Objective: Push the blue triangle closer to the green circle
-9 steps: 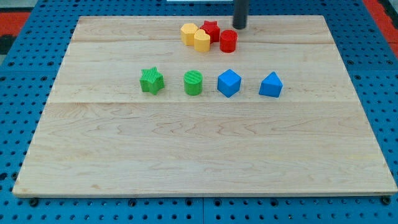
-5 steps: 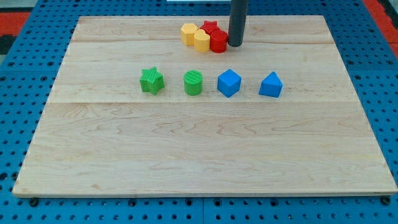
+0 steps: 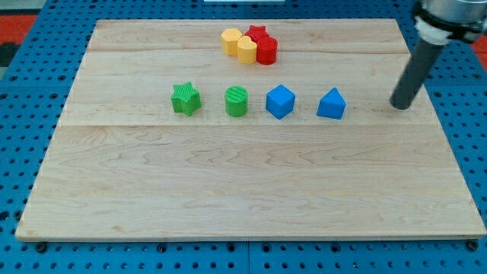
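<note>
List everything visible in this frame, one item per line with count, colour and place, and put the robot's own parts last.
green star: 1, green, view's left end of the middle row.
green circle: 1, green, just right of the star.
blue cube: 1, blue, between the green circle and the triangle.
blue triangle: 1, blue, view's right end of the row.
yellow blocks: 2, yellow, cluster near the view's top, touching.
red blocks: 2, red, same cluster, on its right side; one looks like a star, one a cylinder.
wooden board: 1, light wood, under all blocks.
pegboard: 1, blue, around the board.
my tip: 1, dark rod, right of the blue triangle, apart from it.
</note>
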